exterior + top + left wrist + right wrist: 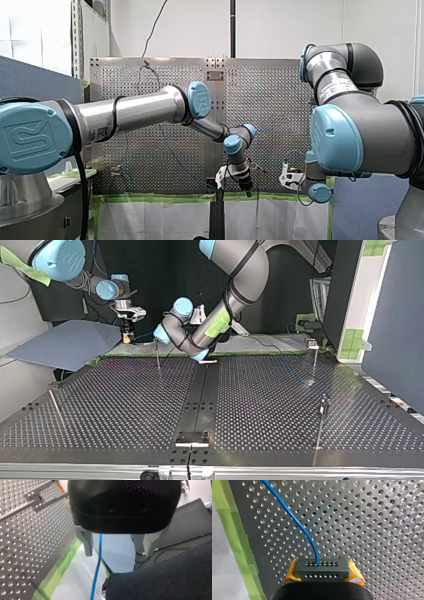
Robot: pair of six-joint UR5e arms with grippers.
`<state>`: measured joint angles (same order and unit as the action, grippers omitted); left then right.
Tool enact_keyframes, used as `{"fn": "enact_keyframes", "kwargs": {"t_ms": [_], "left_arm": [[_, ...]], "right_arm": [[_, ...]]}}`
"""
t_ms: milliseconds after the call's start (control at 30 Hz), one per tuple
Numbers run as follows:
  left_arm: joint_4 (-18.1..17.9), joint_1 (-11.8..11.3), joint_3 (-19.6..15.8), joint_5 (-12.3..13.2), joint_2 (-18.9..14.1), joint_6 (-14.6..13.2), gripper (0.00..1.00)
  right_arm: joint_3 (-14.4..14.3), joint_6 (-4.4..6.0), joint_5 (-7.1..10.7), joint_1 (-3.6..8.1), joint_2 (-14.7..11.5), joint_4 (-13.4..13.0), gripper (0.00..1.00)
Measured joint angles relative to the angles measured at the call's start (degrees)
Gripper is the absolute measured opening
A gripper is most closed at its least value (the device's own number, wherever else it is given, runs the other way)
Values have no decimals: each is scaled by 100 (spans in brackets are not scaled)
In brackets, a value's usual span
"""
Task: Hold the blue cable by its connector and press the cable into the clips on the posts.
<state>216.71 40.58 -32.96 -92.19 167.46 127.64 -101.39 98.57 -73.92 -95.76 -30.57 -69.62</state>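
Shiny perforated metal table (374,530), smooth cable (297,522)

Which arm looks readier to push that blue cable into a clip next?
Probably left: my left gripper is open astride the blue cable, with a post clip nearby. My right gripper is occupied, shut on the black connector.

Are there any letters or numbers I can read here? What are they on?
"UR": raised on the big blue cap of my left arm, seemingly also on the smaller blue cap.
The white label on my right arm: too blurred to read.
The dark print on my left arm: too blurred to read.
The black connector: no writing, only holes.
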Motion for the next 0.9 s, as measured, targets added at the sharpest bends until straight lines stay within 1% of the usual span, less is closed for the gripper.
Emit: {"fn": "enact_keyframes", "kwargs": {"t_ms": [100,300,433,567,900], "left_arm": [[-119,-16,-2,8,20,38,100],[-387,-40,-3,34,37,229,100],[-586,-45,5,73,155,319,100],[-714,-49,7,51,271,353,100],[-1003,-161,9,-5,331,608,100]], "right_arm": [[2,-2,-1,-8,0,0,0],[1,-2,0,-11,-3,0,0],[0,-3,0,-10,-3,3,0],[0,-3,0,-11,0,7,0],[0,-2,-1,-20,-1,9,0]]}}
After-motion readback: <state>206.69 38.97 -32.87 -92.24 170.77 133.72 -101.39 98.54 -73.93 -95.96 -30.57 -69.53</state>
